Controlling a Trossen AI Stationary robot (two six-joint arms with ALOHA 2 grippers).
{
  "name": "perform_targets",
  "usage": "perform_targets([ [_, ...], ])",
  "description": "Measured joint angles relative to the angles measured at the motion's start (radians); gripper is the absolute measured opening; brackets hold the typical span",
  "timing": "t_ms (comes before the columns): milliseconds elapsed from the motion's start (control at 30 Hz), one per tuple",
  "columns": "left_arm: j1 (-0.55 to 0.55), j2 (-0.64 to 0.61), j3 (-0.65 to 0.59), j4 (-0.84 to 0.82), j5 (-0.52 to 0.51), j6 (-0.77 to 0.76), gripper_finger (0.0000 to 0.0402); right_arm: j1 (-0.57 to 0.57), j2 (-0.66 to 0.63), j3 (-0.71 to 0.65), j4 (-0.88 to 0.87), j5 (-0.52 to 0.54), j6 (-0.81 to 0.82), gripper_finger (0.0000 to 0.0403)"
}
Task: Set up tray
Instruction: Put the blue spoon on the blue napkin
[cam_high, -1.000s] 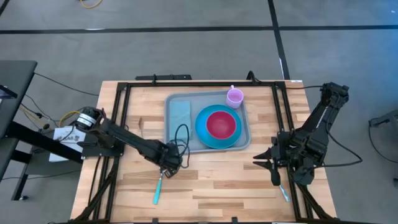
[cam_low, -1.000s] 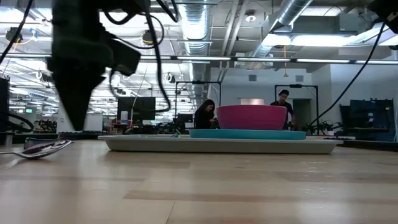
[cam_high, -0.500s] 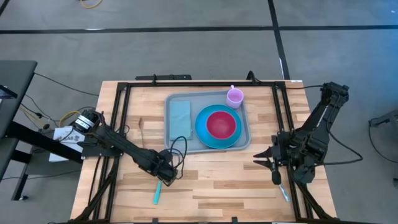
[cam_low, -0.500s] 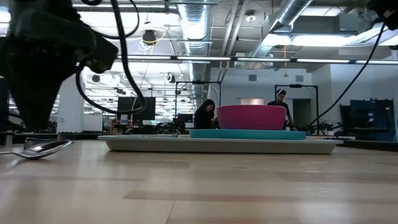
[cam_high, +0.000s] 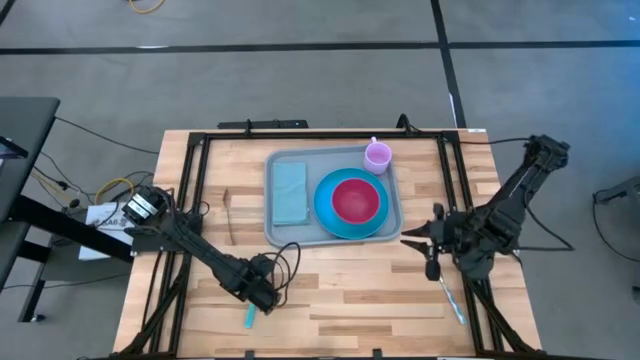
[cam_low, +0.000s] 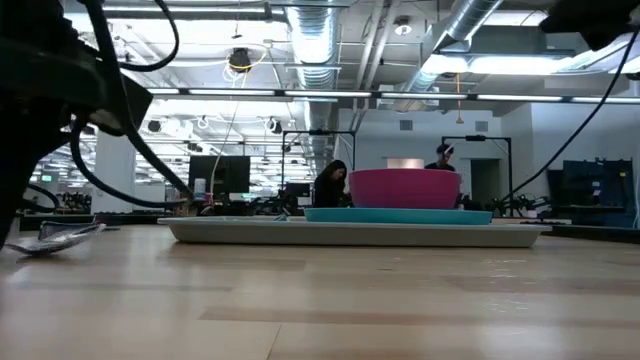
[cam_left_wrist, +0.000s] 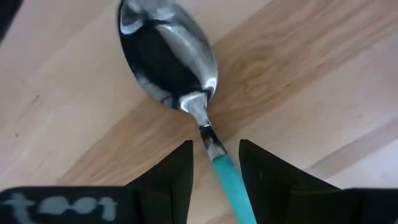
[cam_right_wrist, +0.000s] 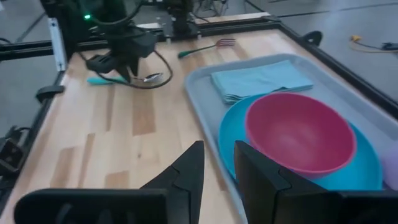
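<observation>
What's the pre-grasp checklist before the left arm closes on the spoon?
1. Left tool open: ok, its fingers stand apart.
2. Spoon between the fingers: ok, the teal handle runs through the gap in the left wrist view.
3. Spoon flat on the table: ok, bowl and handle lie on the wood.
4. Fingers down at handle height: roughly, they are low over the table.
5. Free spot on the tray: ok, the napkin, plate, bowl and cup leave bare strips.
6. Right tool out of the way: ok, open beside the tray's right edge.
</observation>
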Motion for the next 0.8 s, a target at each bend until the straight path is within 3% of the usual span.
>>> perform_targets([
  [467,0.0,0.032,-0.002,0.034,-0.025,-0.023,0.0116,-0.095,0.0,0.0,-0.008,-0.074,-0.008,0.0082],
  [800,-0.001,0.038,0.016,0.017,-0.064,-0.085,0.0013,-0.095,0.001,0.001,-0.007,-0.08,-0.008,0.0082],
])
